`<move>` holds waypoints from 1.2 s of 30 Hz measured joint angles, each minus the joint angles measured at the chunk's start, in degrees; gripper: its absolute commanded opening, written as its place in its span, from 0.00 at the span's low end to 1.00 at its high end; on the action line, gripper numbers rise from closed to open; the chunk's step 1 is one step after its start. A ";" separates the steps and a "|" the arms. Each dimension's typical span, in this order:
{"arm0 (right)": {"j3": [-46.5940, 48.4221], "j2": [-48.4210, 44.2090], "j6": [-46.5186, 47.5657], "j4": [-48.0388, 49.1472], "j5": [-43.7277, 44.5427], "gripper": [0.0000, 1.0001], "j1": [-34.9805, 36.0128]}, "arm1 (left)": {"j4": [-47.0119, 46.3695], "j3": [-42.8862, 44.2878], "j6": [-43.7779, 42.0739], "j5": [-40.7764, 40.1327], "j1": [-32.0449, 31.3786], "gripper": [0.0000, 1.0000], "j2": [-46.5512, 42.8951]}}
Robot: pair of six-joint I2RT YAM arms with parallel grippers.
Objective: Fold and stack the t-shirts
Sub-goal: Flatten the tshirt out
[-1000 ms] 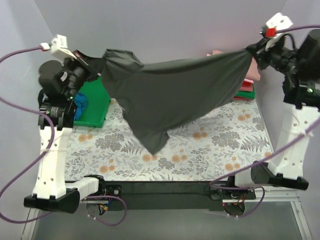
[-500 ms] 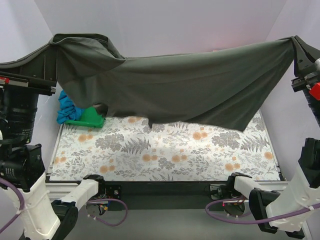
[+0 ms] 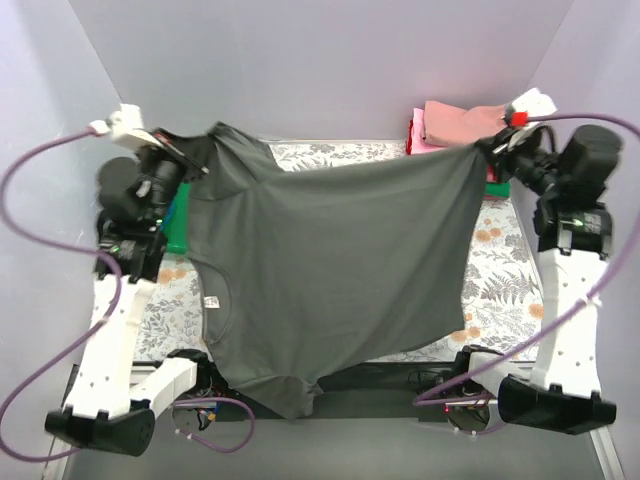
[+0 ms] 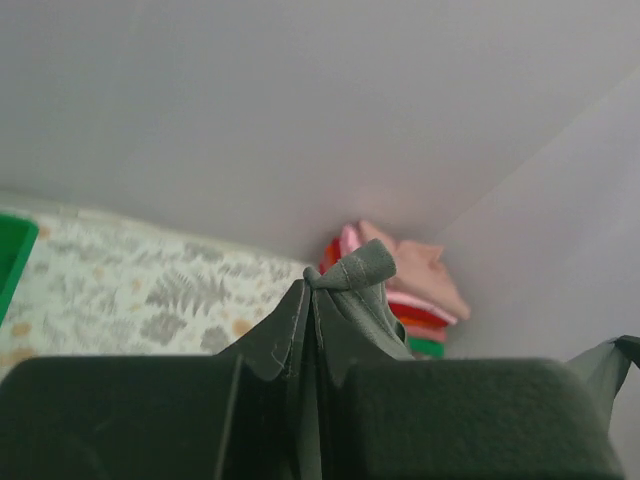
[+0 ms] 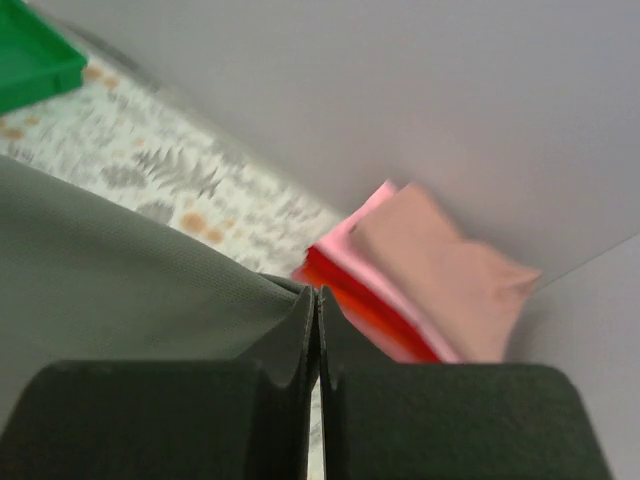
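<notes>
The left gripper (image 4: 312,291) has its fingers pressed together on a bunched fold of the charcoal t-shirt (image 3: 330,250). A tuft of the cloth stands up above the fingertips. The right gripper (image 5: 318,303) is pressed tight as well, pinching another edge of the same shirt, which runs off to the left from its tips. Both grippers are raised, one at the far left and one at the far right.

The shirt is stretched between them as a wide sheet. It hangs over most of the floral table (image 3: 500,270), and in the top view its lowest part overlaps the table's near edge. A small white label (image 3: 211,301) shows by the collar on the left side.

Just beyond the right gripper, in the far right corner, is one stack of folded t-shirts (image 3: 455,122). Four colours can be told: dusty rose on top, then pink, red and green. Whether each colour is a single shirt cannot be told.

So there is one shirt held, one stack and two grippers, plus one green tray (image 3: 178,232) on the left. The tray is largely hidden behind the cloth and the left arm.
</notes>
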State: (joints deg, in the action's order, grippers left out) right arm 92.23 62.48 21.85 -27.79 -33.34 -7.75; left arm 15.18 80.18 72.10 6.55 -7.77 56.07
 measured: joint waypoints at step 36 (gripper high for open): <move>-28.02 30.91 -8.20 32.46 -4.17 0.01 3.30 | -25.92 -22.45 -1.31 13.03 4.72 0.00 36.06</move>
State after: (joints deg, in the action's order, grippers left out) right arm 64.20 93.38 13.65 4.67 -37.52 -4.45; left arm -10.74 57.74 70.78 19.57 -3.05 92.14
